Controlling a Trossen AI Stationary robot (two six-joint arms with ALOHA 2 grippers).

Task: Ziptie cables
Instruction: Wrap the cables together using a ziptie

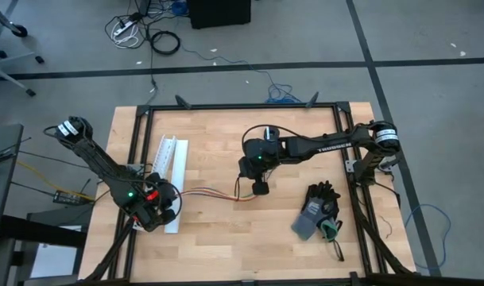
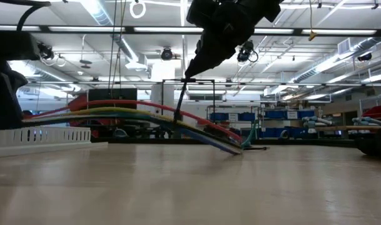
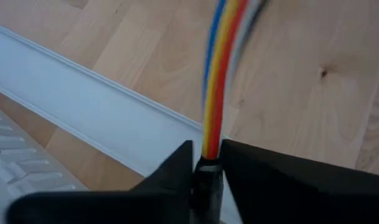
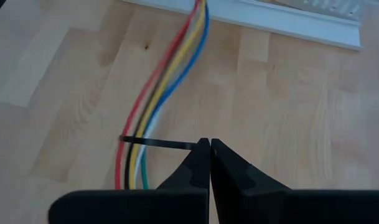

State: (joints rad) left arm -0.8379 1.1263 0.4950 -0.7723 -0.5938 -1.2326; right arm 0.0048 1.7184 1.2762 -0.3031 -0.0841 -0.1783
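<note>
**Cinching the ziptie while the bundle is held taut**

The cables [image 1: 210,194] run across the middle of the wooden counter [image 1: 226,238], strung between the two arms. At the end nearest the white slotted channel [image 1: 172,171], the left gripper [image 3: 206,163] has its fingers [image 3: 177,168] closed around the bundle; in the left wrist view the blue, yellow and red wires come straight out from between them. In the low view the bundle is lifted off the counter at that end and slopes down to touch the wood at the far end.

The right gripper [image 4: 210,146] hovers over the other end with its fingers clenched on the tail of a black ziptie [image 4: 157,144], which crosses the wires squarely just beside the tips. Whether the strap already loops fully around the bundle cannot be told.

To do this step well, I judge the right arm should pull the tail straight away from the bundle, square to the wires, so the loop tightens without sliding along them. The left grip looks narrow; it should hold firm, or the wires may slip free. A pair of gloves [image 1: 317,210] lies well apart, out of the way
</note>
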